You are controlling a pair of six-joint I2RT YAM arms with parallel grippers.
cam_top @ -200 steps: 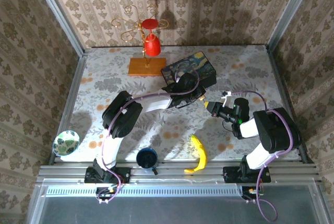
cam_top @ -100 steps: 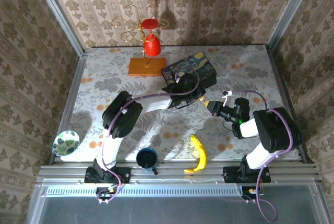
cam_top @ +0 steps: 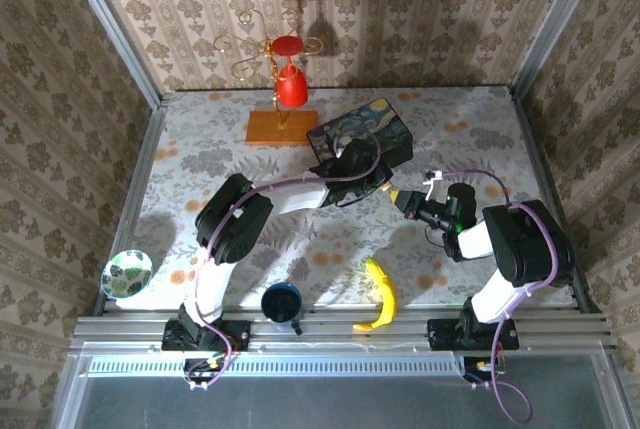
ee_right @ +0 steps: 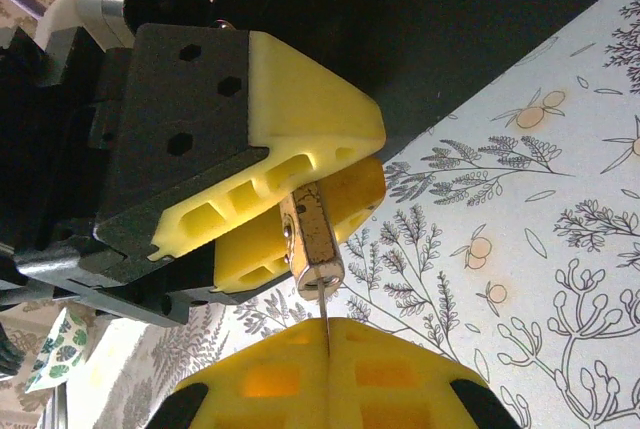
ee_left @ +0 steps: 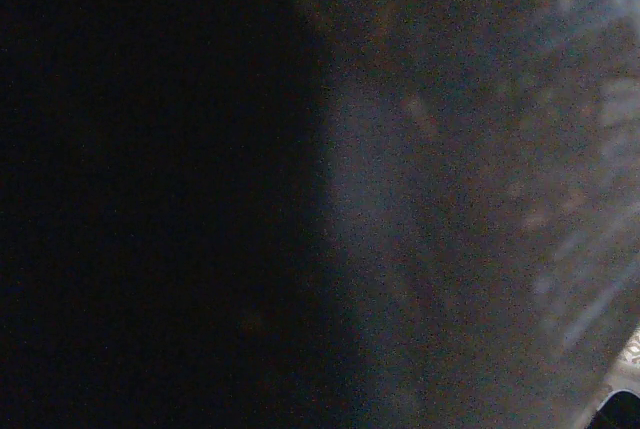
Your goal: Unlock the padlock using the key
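Left hand (ee_right: 322,181), right hand (ee_right: 327,361) clamped, nearly touching.

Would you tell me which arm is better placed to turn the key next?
Right. The right gripper pinches the key, its blade meeting the padlock; the left gripper just clamps the padlock.

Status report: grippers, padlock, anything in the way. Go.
Left gripper shut on padlock. Right gripper shut on key, blade meeting padlock's end face; depth unclear. Nothing between them.

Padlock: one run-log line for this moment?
left tool shut on padlock | right tool shut on key | key tip at padlock's end
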